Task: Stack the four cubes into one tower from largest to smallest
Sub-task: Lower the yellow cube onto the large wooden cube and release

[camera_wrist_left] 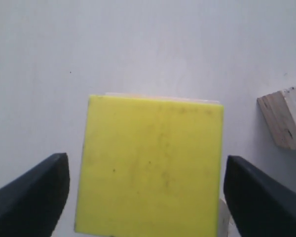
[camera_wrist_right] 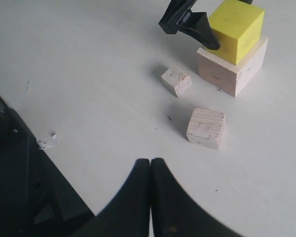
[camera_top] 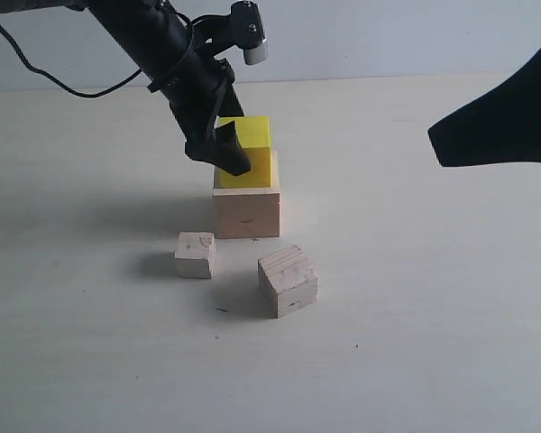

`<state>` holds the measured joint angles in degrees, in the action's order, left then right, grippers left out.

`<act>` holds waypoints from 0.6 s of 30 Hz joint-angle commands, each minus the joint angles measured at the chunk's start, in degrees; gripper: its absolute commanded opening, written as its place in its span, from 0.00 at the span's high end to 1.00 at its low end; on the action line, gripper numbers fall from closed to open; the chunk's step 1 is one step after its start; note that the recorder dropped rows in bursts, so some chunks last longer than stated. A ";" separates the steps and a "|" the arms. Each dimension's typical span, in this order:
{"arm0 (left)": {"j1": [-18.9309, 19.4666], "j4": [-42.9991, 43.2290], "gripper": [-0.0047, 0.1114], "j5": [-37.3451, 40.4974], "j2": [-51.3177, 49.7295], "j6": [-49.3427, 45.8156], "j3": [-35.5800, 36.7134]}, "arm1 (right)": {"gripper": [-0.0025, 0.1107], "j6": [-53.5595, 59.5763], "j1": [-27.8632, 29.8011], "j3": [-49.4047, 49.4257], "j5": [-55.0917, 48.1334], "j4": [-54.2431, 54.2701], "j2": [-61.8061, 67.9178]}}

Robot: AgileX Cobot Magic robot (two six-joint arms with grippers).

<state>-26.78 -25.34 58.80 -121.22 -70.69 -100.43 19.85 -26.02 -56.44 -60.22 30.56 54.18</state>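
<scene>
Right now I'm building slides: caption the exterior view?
Left gripper open around the yellow cube on the largest cube; medium cube and smallest cube lie apart on the table.

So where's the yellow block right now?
In the exterior view the yellow block sits left of centre atop the largest pale wood cube, between the left gripper's open jaws; two smaller wooden cubes lie in front.

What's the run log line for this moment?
stack: yellow cube on largest cube | left jaws: open, flanking yellow cube | right jaws: shut | loose on table: medium cube, smallest cube
</scene>
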 commanded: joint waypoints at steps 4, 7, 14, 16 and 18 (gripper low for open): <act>-0.17 -0.95 0.25 -0.05 0.77 0.67 -0.35 | 0.98 0.06 0.04 0.14 -0.25 0.26 -0.15; -0.17 -0.99 0.25 0.64 1.46 0.67 -0.35 | 0.98 0.06 0.04 0.14 -0.25 0.26 -0.15; -0.17 -0.99 0.25 0.87 3.87 0.67 -0.35 | 0.98 0.06 0.04 0.14 -0.25 0.26 -0.15; -0.17 -1.13 0.23 0.87 4.86 1.06 -0.35 | 0.98 0.06 0.04 0.14 -0.25 0.26 -0.15; -0.17 -1.27 0.20 0.87 5.56 2.00 -0.35 | 0.98 0.06 0.04 0.14 -0.34 0.26 -0.15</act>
<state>-26.78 -25.47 59.53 -117.00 -70.01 -100.43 19.85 -26.02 -56.44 -60.42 30.56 54.18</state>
